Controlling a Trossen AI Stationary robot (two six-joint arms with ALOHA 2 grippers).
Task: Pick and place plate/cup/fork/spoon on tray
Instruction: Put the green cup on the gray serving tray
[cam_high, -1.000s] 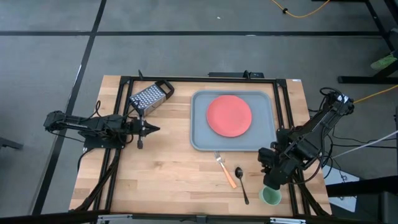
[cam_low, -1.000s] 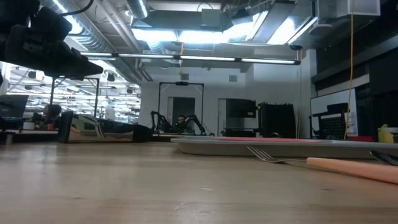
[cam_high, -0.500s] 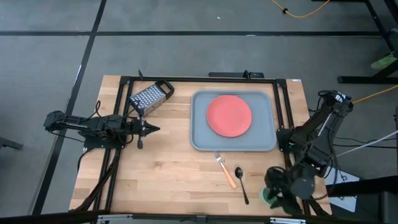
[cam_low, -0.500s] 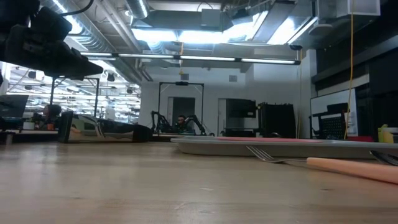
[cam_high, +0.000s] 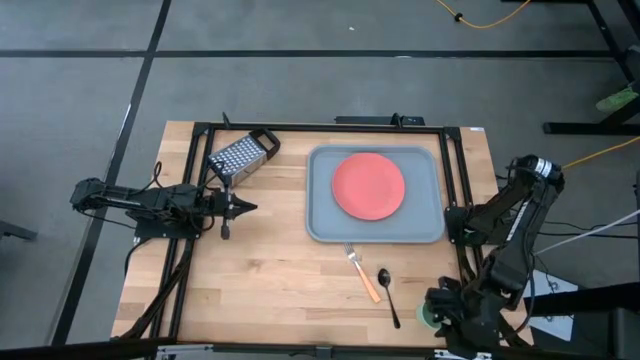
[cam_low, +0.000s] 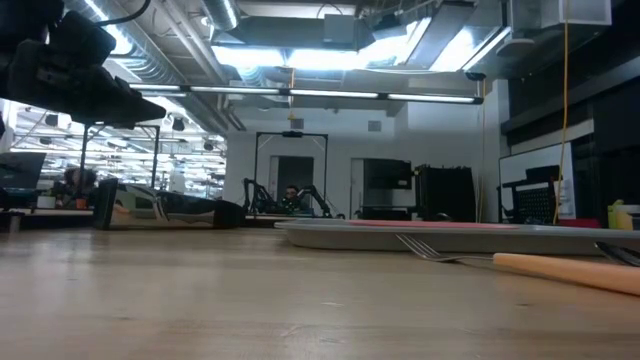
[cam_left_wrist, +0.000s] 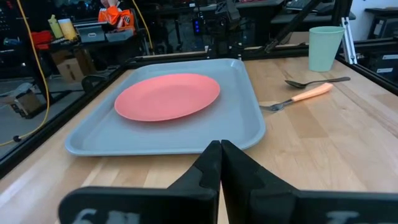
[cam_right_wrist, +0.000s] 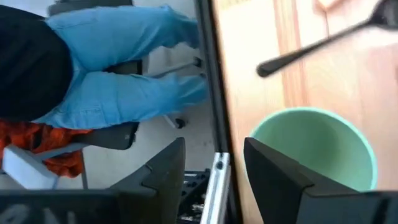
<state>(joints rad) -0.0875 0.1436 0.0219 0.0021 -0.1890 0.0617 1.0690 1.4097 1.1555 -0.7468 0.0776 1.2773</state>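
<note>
Past our left hand (cam_left_wrist: 220, 163), whose two dark fingers meet tip to tip, we see the grey-blue tray (cam_left_wrist: 242, 121) lying on the wooden desk (cam_left_wrist: 323, 143) with the coral-red plate (cam_left_wrist: 166, 96) flat inside it. Just beside the tray lies the fork (cam_left_wrist: 298, 97), its tines close to the tray's rim, with the dark spoon (cam_left_wrist: 314, 81) near it. The pale green cup (cam_left_wrist: 325, 48) stands upright beyond them near the desk's edge.
</note>
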